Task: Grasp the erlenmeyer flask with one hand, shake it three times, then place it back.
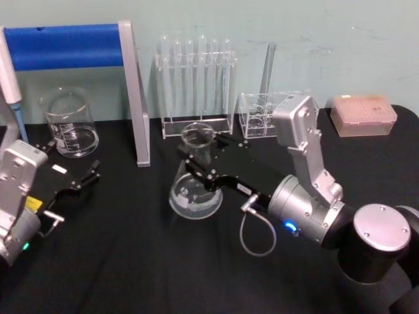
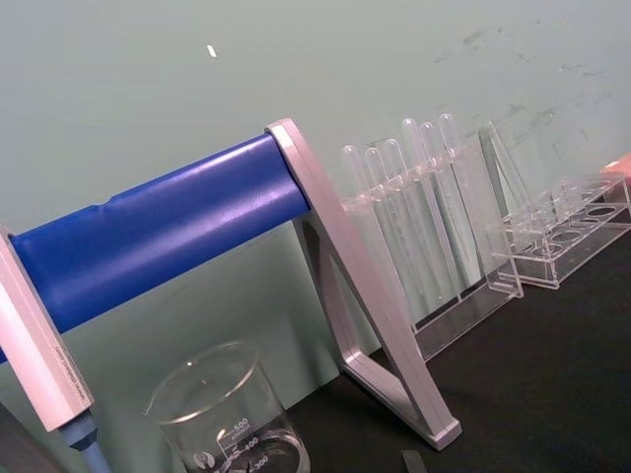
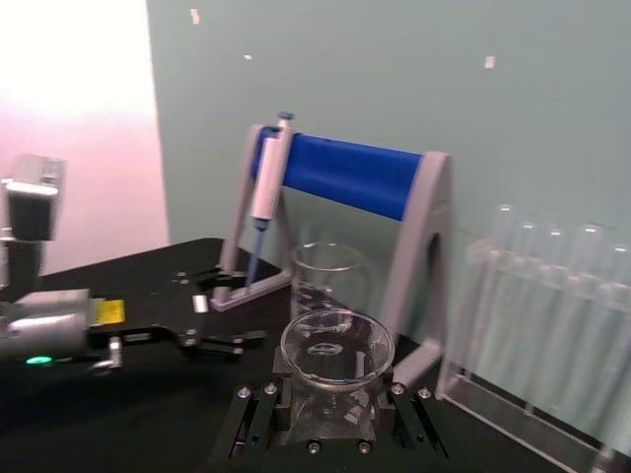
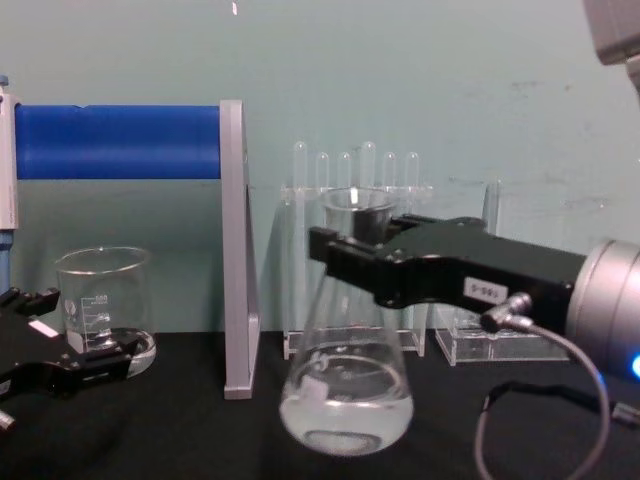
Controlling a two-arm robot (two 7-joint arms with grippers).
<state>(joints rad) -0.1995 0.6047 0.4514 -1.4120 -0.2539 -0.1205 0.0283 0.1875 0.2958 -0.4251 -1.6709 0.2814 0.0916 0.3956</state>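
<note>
Black tabletop against a pale green wall, with glassware ranged along the back: a beaker (image 1: 69, 124) at the left, a pipette stand (image 1: 134, 98) with a blue bar, and a rack of test tubes (image 1: 196, 85) behind the centre; my work is just in front of that rack. My right gripper (image 1: 200, 156) reaches in from the right and is clenched on the narrow neck of the erlenmeyer flask (image 1: 193, 193), one jaw on each side just under the flared rim; from my right wrist I look down into its open mouth. A shallow pool of clear liquid sits in the wide base; the flask leans a little, and I cannot tell whether the base rests on the table or hangs just above it. My left gripper (image 1: 69, 167) lies low at the left of the table, jaws spread and holding nothing; it is near the beaker and well apart from the flask.

I judge the grasp done and the shaking to be the step in hand; how many shakes are made I cannot say. The next move calls for a firm hold on slick glass and short swings from the wrist, kept in front of the test tubes and clear of the stand's post; the mouth should stay up so nothing spills; afterwards the base must come down flat before I let go.
</note>
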